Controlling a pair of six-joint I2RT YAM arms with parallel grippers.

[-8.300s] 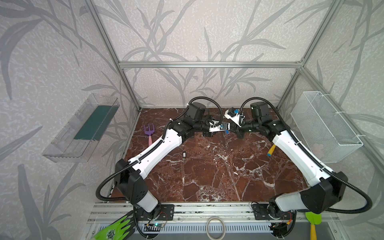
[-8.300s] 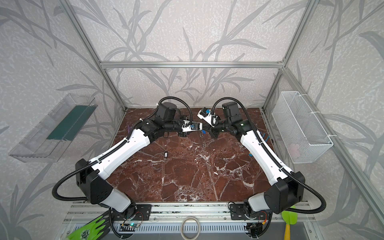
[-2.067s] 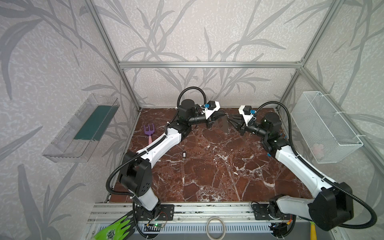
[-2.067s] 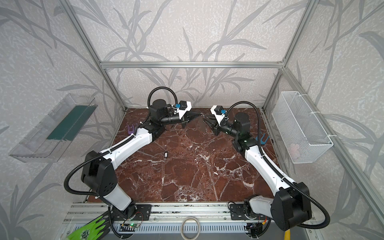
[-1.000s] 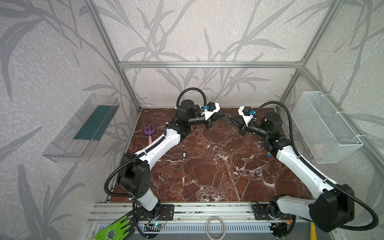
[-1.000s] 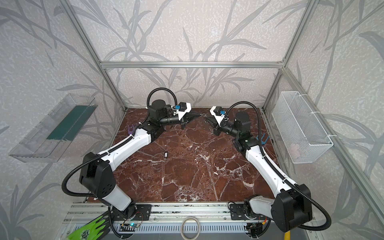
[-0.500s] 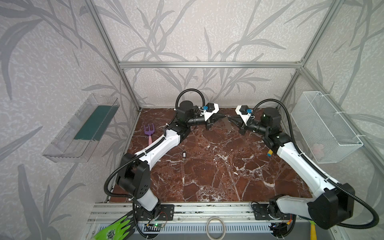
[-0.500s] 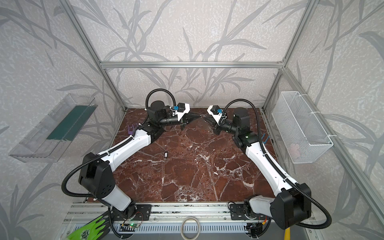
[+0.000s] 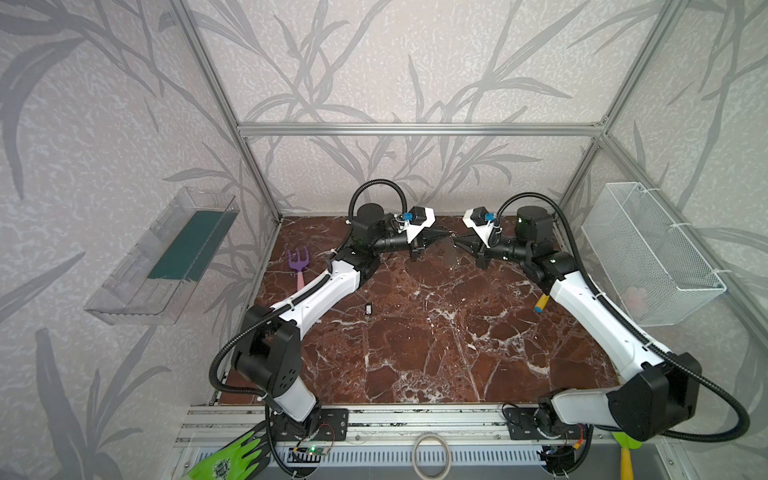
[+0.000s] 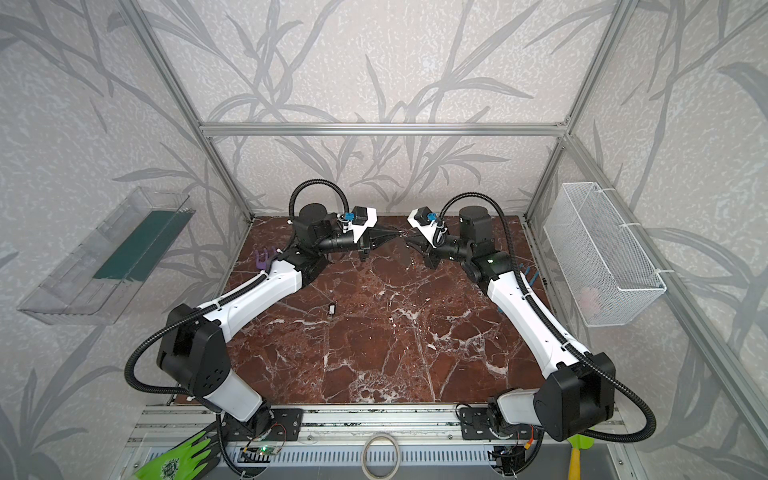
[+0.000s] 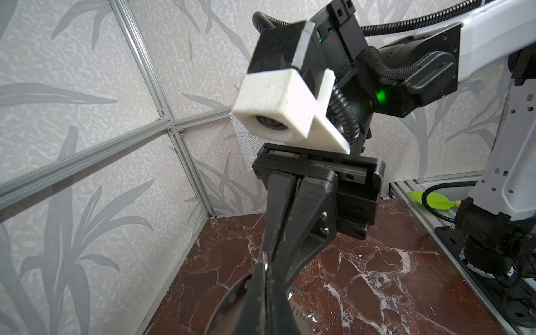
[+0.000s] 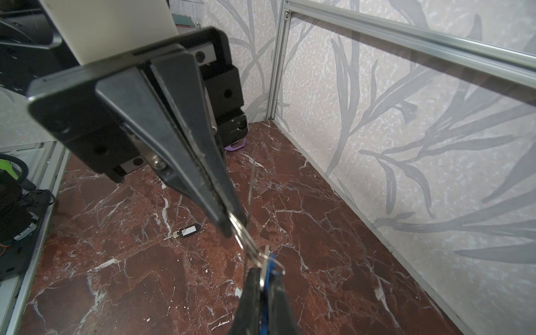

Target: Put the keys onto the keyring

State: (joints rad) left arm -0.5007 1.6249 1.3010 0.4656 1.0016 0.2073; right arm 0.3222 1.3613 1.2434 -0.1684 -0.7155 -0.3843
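Both arms meet above the back middle of the marble floor. My left gripper (image 9: 450, 239) (image 10: 398, 235) (image 11: 262, 269) is shut on the keyring; its grey plate (image 9: 449, 255) (image 11: 229, 298) hangs below the tips. In the right wrist view the wire loop (image 12: 245, 240) sticks out of the left gripper (image 12: 235, 226). My right gripper (image 9: 458, 242) (image 10: 409, 239) (image 12: 262, 274) is shut on the key with the blue tag (image 12: 271, 268), which touches that loop. The other key (image 9: 368, 308) (image 10: 331, 308) (image 12: 185, 232), black and white, lies on the floor at middle left.
A purple toy fork (image 9: 298, 262) lies at the back left. A wire basket (image 9: 648, 249) hangs on the right wall and a clear tray (image 9: 166, 257) on the left wall. A yellow-and-blue object (image 9: 540, 305) lies beside the right arm. A pale ring (image 9: 431, 455) sits on the front rail.
My right gripper has stayed in about the same place with the blue-tagged key, its tips still beside the left gripper's tips. The left arm has hardly moved.
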